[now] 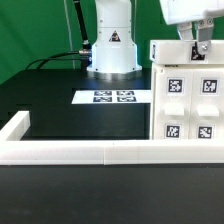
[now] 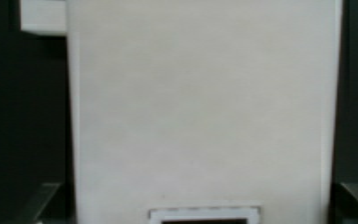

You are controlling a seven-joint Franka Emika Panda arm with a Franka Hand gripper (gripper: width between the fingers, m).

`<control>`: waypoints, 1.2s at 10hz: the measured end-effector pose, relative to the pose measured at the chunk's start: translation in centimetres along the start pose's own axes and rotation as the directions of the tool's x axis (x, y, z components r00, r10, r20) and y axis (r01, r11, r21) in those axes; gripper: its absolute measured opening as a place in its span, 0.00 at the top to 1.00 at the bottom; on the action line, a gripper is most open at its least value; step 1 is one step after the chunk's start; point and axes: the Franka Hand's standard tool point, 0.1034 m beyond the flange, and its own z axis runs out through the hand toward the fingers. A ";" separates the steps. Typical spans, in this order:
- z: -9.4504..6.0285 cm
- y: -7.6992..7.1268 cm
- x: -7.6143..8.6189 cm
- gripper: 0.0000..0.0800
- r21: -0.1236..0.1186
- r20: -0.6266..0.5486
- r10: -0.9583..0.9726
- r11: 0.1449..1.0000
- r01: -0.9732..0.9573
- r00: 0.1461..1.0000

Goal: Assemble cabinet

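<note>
At the exterior view's right, the cabinet stood upright on the black counter, just behind the low white rim wall, with its tagged face toward the camera. The claw hung directly over the cabinet's top edge, fingers reaching down to it; whether they were clenched on it could not be told. The wrist view was filled by a white cabinet face. The marker board lay flat nearby, before the arm's base.

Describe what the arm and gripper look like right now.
The arm's base is a white rounded column with a black triangular sticker; black cables trail from it toward the exterior view's left. The gripper has a white body and light grey fingers.
</note>
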 end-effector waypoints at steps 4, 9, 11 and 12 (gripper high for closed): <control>0.0 -0.1 -0.1 0.30 0.006 0.015 0.298 0.954 -0.298 0.954; -0.4 -0.5 -0.4 0.05 0.010 0.064 0.369 0.929 -0.370 0.927; -1.4 -0.7 -0.7 0.01 0.021 0.095 0.357 0.933 -0.360 0.929; -2.1 -1.0 -0.9 0.01 0.029 0.112 0.361 0.930 -0.367 0.926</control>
